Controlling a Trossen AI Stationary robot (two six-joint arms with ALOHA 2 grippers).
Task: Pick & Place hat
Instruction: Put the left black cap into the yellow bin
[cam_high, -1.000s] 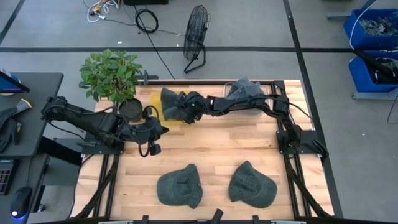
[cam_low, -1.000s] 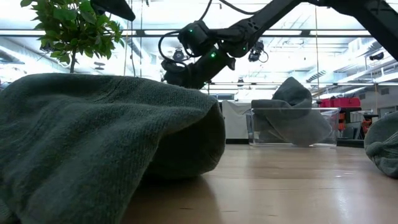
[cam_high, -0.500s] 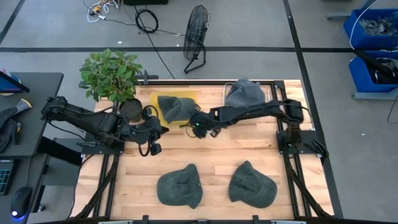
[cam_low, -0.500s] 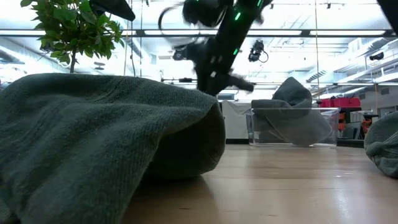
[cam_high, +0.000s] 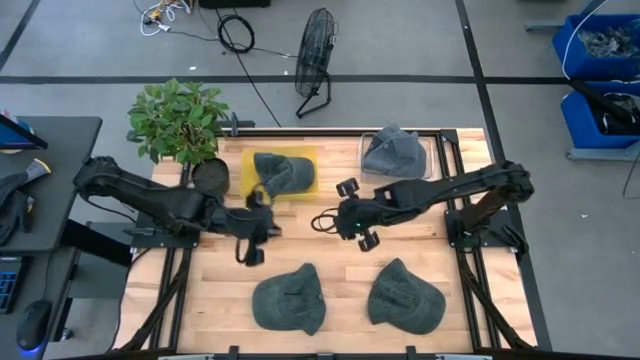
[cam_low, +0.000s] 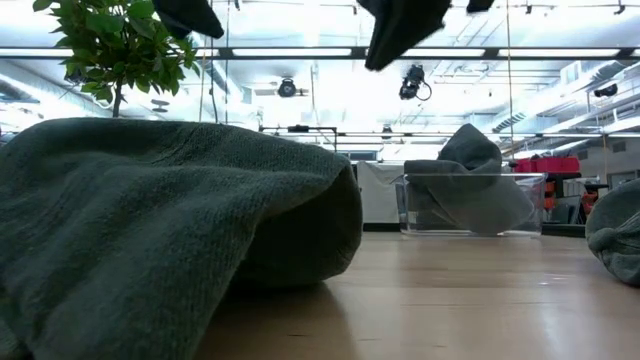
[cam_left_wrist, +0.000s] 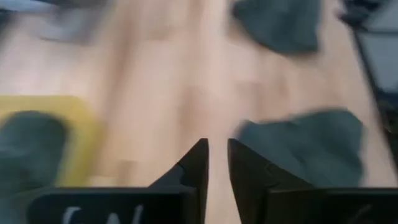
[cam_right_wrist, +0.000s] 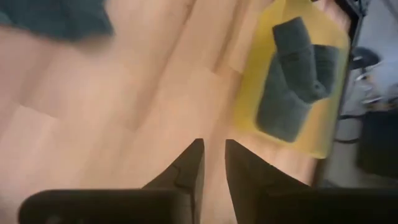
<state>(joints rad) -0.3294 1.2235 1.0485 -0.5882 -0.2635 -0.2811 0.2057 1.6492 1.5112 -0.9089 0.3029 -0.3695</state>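
I see one hat (cam_high: 283, 172) lying crumpled on the yellow mat (cam_high: 307, 186) near the far edge of the table (cam_high: 330, 255), left of centre; the right wrist view shows that same hat (cam_right_wrist: 297, 74) resting wholly inside the mat's (cam_right_wrist: 261, 93) outline. A second hat (cam_high: 396, 153) sits in the clear bin (cam_high: 428, 160) at the far edge, right of centre; in the low view it slumps over the bin's (cam_low: 470, 205) wall. Two more hats lie along the near edge: the left one (cam_high: 289, 302) and the right one (cam_high: 405, 296), well apart from each other; the left one fills much of the left half of the low view (cam_low: 170, 230).

My right gripper (cam_high: 358, 215) hangs over the middle of the table, between the mat and the near hats, touching none of them; in its own wrist view the fingers (cam_right_wrist: 186, 168) stand almost pressed together with only a thin slit between, and nothing is pinched there. My left gripper (cam_high: 256, 228) hovers over the bare wood left of centre, just near-side of the mat; its fingers (cam_left_wrist: 194, 165) likewise sit close together, holding nothing, and its wrist view is blurred.

A potted plant (cam_high: 178, 122) stands at the far left corner of the table.
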